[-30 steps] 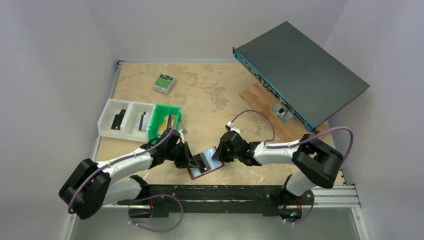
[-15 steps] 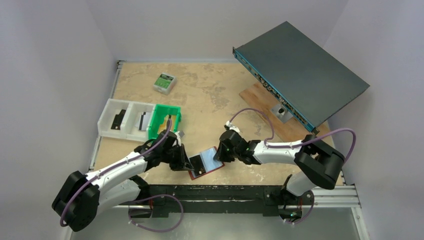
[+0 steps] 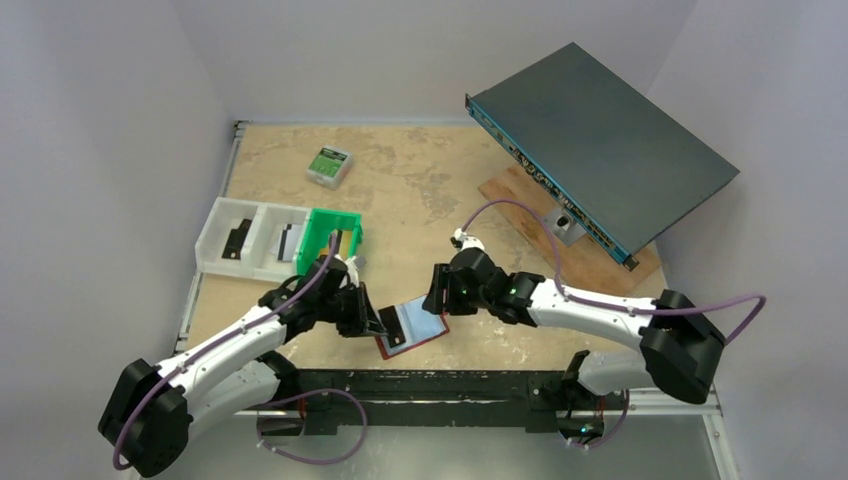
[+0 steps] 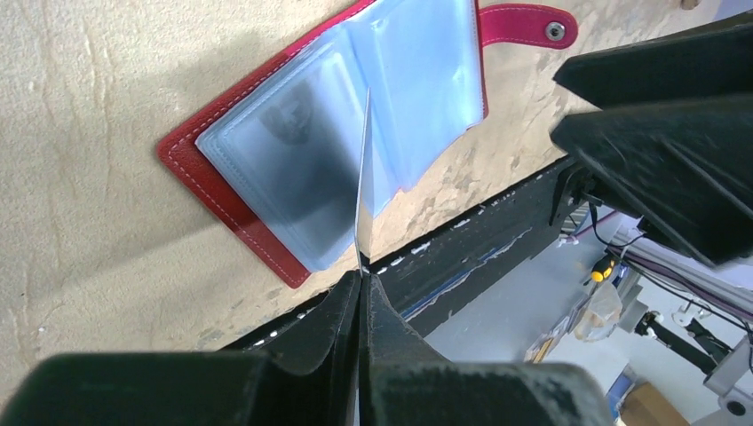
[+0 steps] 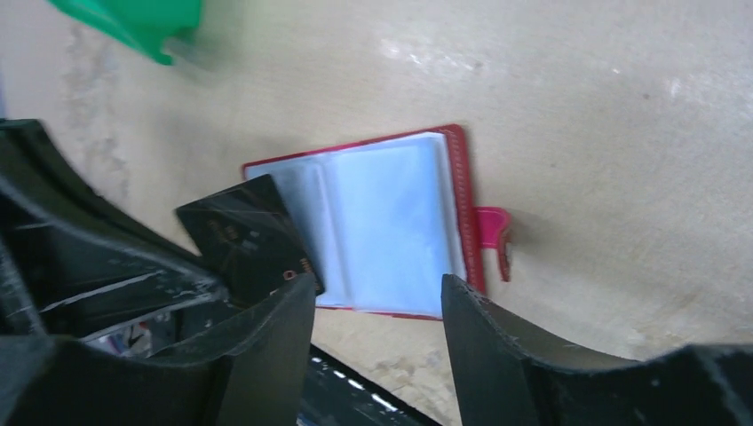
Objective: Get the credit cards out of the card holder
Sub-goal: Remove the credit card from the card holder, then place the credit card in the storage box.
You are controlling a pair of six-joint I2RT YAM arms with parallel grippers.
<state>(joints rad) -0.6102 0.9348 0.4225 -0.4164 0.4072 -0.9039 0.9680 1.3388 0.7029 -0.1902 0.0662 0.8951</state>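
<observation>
The red card holder (image 3: 428,335) lies open near the table's front edge, its pale blue pockets facing up (image 5: 382,222) (image 4: 222,191). My left gripper (image 3: 381,322) (image 4: 362,277) is shut on a dark credit card (image 5: 251,238) at the holder's left end. That credit card shows edge-on (image 4: 363,169) in the left wrist view, with its far end still over the pockets. My right gripper (image 3: 437,297) (image 5: 377,293) hovers open just above the holder's right half, with nothing between its fingers. The snap tab (image 5: 495,232) sticks out on the right.
A green bin (image 3: 330,240) and a clear divided tray (image 3: 212,236) stand behind the left arm. A small green-and-white box (image 3: 329,165) lies at the back. A dark network switch (image 3: 600,140) leans on a wooden board (image 3: 520,195) at the right. The black rail (image 3: 450,385) borders the front edge.
My right gripper has opened and drawn up off the holder, its arm stretching out to the right. The left gripper stays shut on the card and has shifted slightly left.
</observation>
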